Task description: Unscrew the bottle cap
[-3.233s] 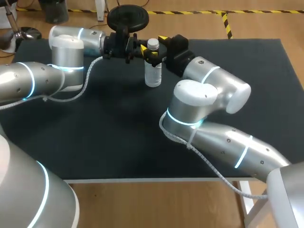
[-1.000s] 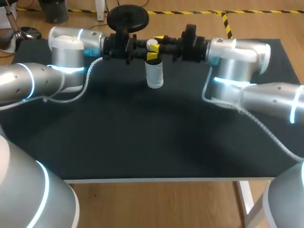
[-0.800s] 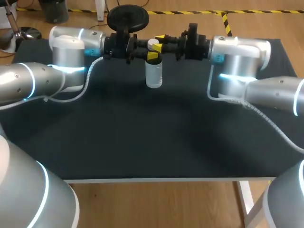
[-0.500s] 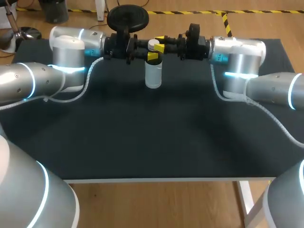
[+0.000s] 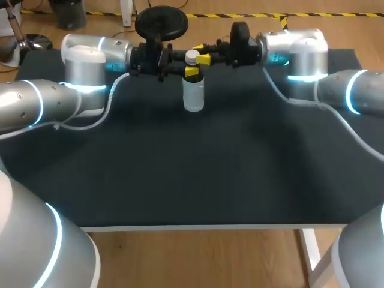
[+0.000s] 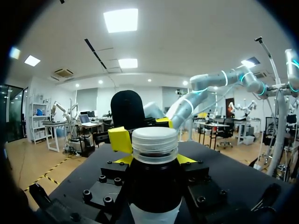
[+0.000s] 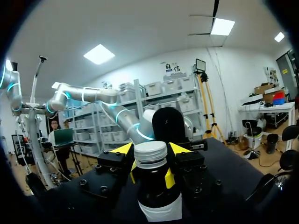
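Bottle (image 5: 193, 96) cylindrical; cap (image 6: 154, 143) white, ribbed

Rectangular table covered by a black matte mat (image 5: 180, 180), pale edge strip along its near side, one small dark plastic bottle with a white screw cap (image 5: 193, 96) standing upright on the mat, near the far edge.

The right pincer (image 7: 151, 149) is clasping the white cap (image 7: 150, 151) of the dark bottle (image 7: 152, 189) from both sides, while the left pincer (image 7: 151, 175) is gripping the bottle's shoulder just below, over the black counter (image 7: 229, 161).
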`<state>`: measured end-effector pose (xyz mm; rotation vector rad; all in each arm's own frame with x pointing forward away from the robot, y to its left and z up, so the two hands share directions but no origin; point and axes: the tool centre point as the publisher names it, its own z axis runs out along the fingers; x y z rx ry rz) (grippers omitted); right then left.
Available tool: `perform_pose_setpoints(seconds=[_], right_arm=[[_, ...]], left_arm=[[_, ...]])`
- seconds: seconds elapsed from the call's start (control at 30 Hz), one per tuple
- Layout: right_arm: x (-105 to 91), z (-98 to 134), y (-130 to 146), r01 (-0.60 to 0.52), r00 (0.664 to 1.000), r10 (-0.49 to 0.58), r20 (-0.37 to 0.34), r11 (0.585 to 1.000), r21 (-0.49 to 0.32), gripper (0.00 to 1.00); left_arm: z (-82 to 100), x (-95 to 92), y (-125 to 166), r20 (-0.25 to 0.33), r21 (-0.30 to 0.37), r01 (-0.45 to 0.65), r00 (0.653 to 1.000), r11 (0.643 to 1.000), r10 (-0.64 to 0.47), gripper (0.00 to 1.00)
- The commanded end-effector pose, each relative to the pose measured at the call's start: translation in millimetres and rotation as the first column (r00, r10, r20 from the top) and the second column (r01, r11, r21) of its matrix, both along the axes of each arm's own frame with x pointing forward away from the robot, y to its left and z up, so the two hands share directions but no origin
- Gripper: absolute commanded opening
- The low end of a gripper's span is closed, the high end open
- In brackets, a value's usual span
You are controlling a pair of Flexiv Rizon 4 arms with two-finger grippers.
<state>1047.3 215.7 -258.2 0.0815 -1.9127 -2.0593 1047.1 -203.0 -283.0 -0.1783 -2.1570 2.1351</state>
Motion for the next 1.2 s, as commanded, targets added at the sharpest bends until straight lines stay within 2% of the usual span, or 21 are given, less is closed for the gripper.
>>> perform_pose_setpoints(seconds=[0.03,0.13,0.33,0.6,0.63,0.67,0.7,0.8,0.93,1.1,1.2], right_arm=[[5.2,-11,1,-0.557,0.829,0.558,0.034,0.821,0.124,0.0],[4.9,-11,1,-0.594,0.801,0.598,0.017,0.793,0.135,0.0],[2.3,-11,0,-0.627,0.774,0.634,-0.003,0.766,0.139,0.0],[3.0,-11,-1,-0.596,0.8,0.6,0.004,0.794,0.125,0.0],[4.2,-12,-2,-0.568,0.819,0.573,-0.003,0.813,0.125,0.05],[4.8,-13,-3,-0.558,0.827,0.563,-0.005,0.822,0.115,0.97],[5.2,-13,-4,-0.542,0.838,0.545,-0.001,0.833,0.112,1.0],[10.2,-14,-10,-0.444,0.895,0.445,0.021,0.887,0.125,1.0],[10.3,-13,-20,-0.354,0.935,0.354,0.025,0.928,0.119,1.0],[4.5,0,-29,-0.263,0.964,0.255,0.08,0.958,0.114,1.0],[3.9,7,-33,-0.232,0.969,0.221,0.107,0.968,0.098,1.0]], left_arm=[[4.5,0.8,-2,0.0,0.002,0.001,1.0,1.0,-0.001,0.0],[4.5,0.8,-2,0.0,0.002,0.001,1.0,1.0,-0.001,0.0],[4.5,0.8,-2,0.0,0.002,0.001,1.0,1.0,-0.001,0.0],[4.5,0.8,-2,0.0,0.002,0.001,1.0,1.0,-0.001,0.0],[4.5,0.8,-2,0.0,0.002,0.001,1.0,1.0,-0.001,0.0],[4.5,0.8,-2,0.0,0.002,0.001,1.0,1.0,-0.001,0.0],[4.5,0.8,-2,0.0,0.002,0.001,1.0,1.0,-0.001,0.0],[4.5,0.8,-2,0.0,0.002,0.001,1.0,1.0,-0.001,0.0],[4.5,0.8,-2,0.0,0.002,0.001,1.0,1.0,-0.001,0.0],[4.5,0.8,-2,0.0,0.002,0.001,1.0,1.0,-0.001,0.0],[4.5,0.8,-2,0.0,0.002,0.001,1.0,1.0,-0.001,0.0]])
